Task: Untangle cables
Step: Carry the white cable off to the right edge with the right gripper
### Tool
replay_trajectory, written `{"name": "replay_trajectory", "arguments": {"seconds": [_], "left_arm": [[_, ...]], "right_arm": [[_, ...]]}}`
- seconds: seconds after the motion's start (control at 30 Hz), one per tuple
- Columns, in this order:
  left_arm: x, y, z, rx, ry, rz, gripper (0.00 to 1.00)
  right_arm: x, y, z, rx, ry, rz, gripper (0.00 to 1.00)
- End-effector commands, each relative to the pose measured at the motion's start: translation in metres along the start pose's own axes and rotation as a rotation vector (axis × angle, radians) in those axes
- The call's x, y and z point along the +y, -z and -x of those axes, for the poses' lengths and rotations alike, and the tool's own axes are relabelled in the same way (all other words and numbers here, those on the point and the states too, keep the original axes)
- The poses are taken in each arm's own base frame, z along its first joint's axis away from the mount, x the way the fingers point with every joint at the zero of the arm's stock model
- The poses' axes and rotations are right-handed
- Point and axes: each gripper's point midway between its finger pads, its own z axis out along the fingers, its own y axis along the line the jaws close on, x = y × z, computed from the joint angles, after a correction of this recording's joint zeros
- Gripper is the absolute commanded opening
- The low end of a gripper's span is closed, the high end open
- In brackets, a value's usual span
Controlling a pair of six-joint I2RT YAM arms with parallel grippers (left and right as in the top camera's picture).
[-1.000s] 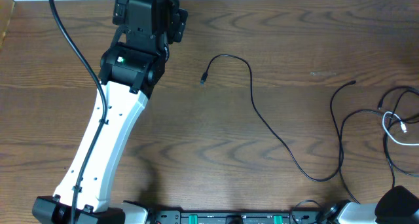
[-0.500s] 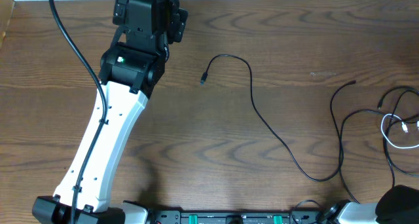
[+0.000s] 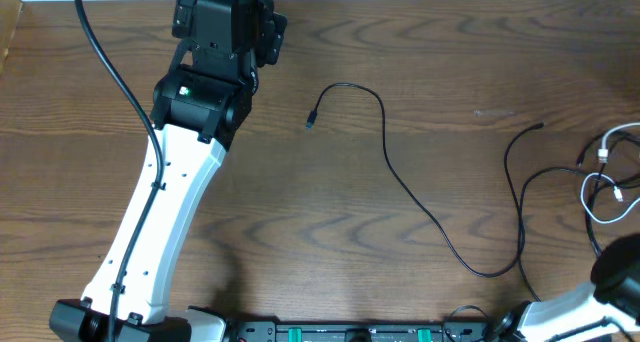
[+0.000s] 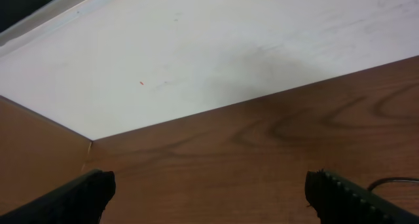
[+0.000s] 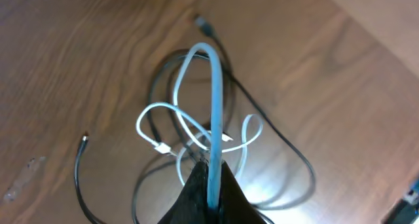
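Note:
My right gripper [image 5: 213, 177] is shut on the white cable [image 5: 215, 99], which rises from the jaws in a tall loop. Below it the rest of the white cable [image 3: 603, 187] lies coiled among black cables [image 5: 154, 86] near the table's right edge. A white plug [image 5: 161, 147] and a black plug [image 5: 205, 24] show in that pile. One long black cable [image 3: 400, 177] lies apart, stretched across the middle of the table. Far off at the table's back edge, my left gripper [image 4: 211, 183] is open over bare wood, holding nothing.
The left arm [image 3: 170, 182] slants from the front left corner to the back edge of the table [image 3: 330, 242]. A white wall [image 4: 196, 54] stands right behind that edge. The right arm [image 3: 615, 272] sits at the front right corner.
The white cable's loop has been moved toward the back at the right edge. The right arm has come further into view at the front right. The left arm has not moved.

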Motion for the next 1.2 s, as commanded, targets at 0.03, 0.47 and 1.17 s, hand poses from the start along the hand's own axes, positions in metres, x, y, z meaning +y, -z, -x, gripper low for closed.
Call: {"name": "replay_trajectory", "arguments": {"seconds": [0.03, 0.47, 1.17], "left_arm": [[0.004, 0.010, 0.008, -0.028, 0.027, -0.002, 0.98], [0.002, 0.011, 0.008, -0.026, 0.024, -0.006, 0.98], [-0.011, 0.015, 0.011, -0.036, 0.010, -0.033, 0.98]], "right_arm": [[0.006, -0.028, -0.001, 0.034, 0.042, -0.026, 0.01], [0.003, -0.047, 0.020, -0.034, 0.053, -0.075, 0.01], [0.054, -0.090, 0.030, -0.043, 0.156, -0.041, 0.04]]}}
